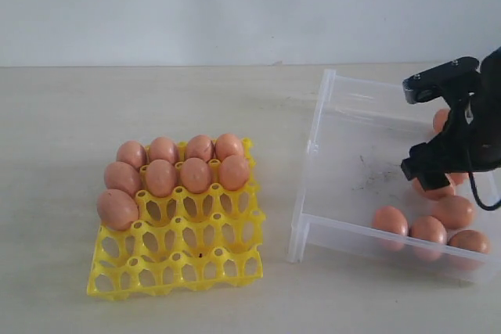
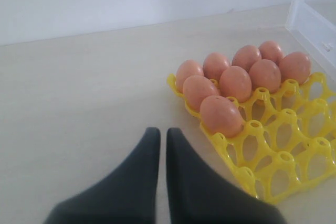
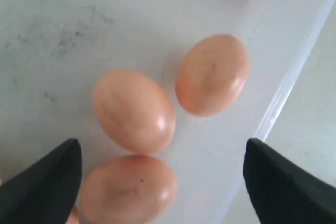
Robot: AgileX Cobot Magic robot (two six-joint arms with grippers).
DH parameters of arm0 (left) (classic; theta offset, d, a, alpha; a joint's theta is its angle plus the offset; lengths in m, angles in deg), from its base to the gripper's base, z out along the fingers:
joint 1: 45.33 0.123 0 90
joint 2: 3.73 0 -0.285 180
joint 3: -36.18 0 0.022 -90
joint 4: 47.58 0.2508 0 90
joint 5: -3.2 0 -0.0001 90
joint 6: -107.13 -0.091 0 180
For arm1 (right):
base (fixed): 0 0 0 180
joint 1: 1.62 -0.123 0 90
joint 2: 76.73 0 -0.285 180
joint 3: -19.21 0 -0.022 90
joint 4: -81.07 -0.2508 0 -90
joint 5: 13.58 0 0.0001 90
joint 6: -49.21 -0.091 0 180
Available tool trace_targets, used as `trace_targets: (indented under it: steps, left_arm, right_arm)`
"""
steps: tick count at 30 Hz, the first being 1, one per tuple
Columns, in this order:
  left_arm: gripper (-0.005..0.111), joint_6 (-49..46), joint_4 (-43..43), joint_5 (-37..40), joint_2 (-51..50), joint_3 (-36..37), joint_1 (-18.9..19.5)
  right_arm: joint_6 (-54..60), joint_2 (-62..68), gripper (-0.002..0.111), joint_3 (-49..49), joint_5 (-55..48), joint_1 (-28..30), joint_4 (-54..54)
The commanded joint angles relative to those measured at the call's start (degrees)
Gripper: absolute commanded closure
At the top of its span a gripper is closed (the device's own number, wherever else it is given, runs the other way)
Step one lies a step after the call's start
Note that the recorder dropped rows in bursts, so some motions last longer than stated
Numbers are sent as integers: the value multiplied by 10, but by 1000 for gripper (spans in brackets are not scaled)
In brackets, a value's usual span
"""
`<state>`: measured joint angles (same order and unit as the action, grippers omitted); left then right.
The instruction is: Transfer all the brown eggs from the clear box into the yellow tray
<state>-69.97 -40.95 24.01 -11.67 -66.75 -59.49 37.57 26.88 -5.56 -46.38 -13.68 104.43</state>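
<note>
The right pincer (image 3: 160, 153) is spread wide, empty, above smooth orange-brown oval eggs (image 3: 211, 74) in the clear plastic box (image 1: 313, 146); the nearest egg (image 3: 134, 109) has its long axis slanted across the gap.

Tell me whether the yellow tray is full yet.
Not full. The yellow tray holds nine brown eggs toward its back rows; the remaining cups toward the front are empty.

the smooth orange-brown oval eggs (image 3: 134, 109) between the matt black jaws carry a soft sheen. beneath them the floor of the clear plastic box (image 3: 52, 14) is scuffed grey. the bright yellow plastic lattice tray (image 2: 286, 157) looks glossy, the pale tabletop (image 1: 78, 115) matt.
</note>
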Motion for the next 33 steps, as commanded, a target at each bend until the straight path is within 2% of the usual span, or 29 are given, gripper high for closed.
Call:
trace_targets:
  steps: [1,4,8,15,18,23,33]
  left_arm:
    - [103,4,1,-2,2,1,-4]
    - [103,4,1,-2,2,1,-4]
    - [103,4,1,-2,2,1,-4]
    - [103,4,1,-2,2,1,-4]
    - [103,4,1,-2,2,1,-4]
    - [103,4,1,-2,2,1,-4]
    - [103,4,1,-2,2,1,-4]
  right_arm:
    - [65,-27,37,11,-65,13,-65]
    - [189,-26,37,15,-150,9,-120]
    - [284,-26,39,15,-222,-14,-89]
    - [302,-26,63,15,-225,-83,71]
    - [307,-26,64,15,-210,-104,94]
    - [343,-26,64,15,-152,-108,54]
    - [420,-26,64,15,-174,-108,12]
